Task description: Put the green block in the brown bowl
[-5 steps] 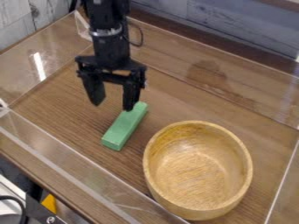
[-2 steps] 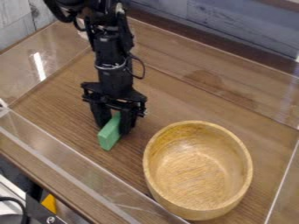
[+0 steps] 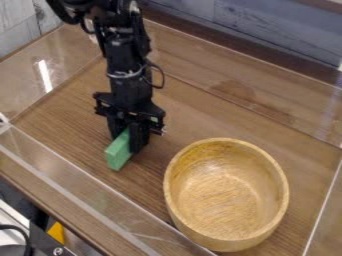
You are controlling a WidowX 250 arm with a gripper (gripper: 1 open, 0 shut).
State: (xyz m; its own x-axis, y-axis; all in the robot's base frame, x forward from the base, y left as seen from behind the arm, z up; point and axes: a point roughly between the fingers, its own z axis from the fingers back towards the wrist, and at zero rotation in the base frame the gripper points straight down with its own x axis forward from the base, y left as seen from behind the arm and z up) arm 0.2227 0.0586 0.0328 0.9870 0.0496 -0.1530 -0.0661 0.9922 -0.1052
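Tool [image 3: 124, 130]: around green block [image 3: 123, 148], grip unclear
Brown bowl [image 3: 226, 195]: nothing inside, right of block in view

Table [image 3: 254, 85]: brown wood, visible grain, long seams running diagonally across the view. Pale strips cross the surface at lower left and at the right edge. 2 task things on it. Brown bowl [image 3: 225, 194]: upright, lower right of view, pale inside. Green block [image 3: 119, 153]: left of bowl, apart from it, near end showing, far end hidden; whether its full underside touches the wood, can't tell.
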